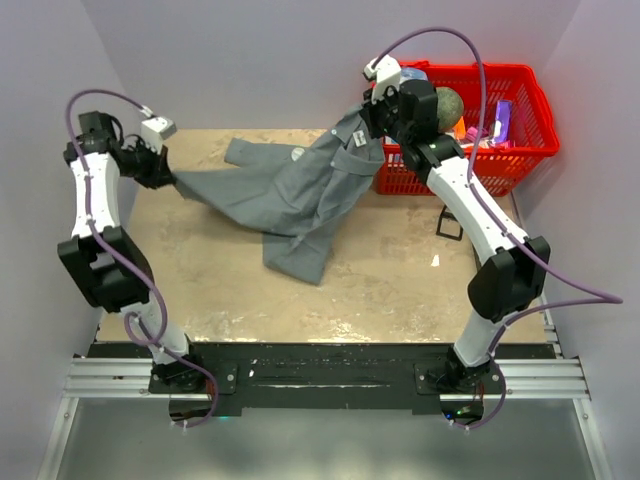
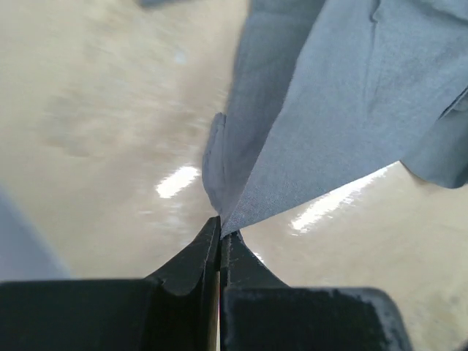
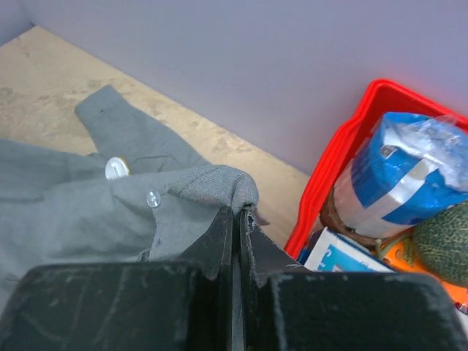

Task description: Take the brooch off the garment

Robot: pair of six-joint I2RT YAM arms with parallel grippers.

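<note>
So the tan table [image 1: 380, 290] has the grey garment [image 1: 300, 195] strung across it, partly lifted off the surface. Its long axis runs from the 9 o'clock edge up to about 1 o'clock, with one tail drooping toward 6 and a sleeve lying flat toward 11

At the 2 o'clock corner sits a red basket [image 1: 525, 78] stuffed with stuff: a blue-and-white wrapped pack [image 3: 409, 168], a green netted round thing [image 3: 444, 252], a white and blue box [image 3: 340, 256], plus other bits I can't make out

Left gripper [image 2: 219, 227] is clamped tight on a corner of the garment out at 9 o'clock, with the cloth fanning away from the fingertips. Right gripper [image 3: 240, 212] is pinched on a folded edge of the shirt front at 1 o'clock, right next to the basket

The brooch [image 3: 117, 167] is on the garment, at roughly 10 o'clock from the right fingertips in the wrist view. It's a round disc, face up and catching the light, and a small pale button [image 3: 152, 198] sits between it and the grip
</note>
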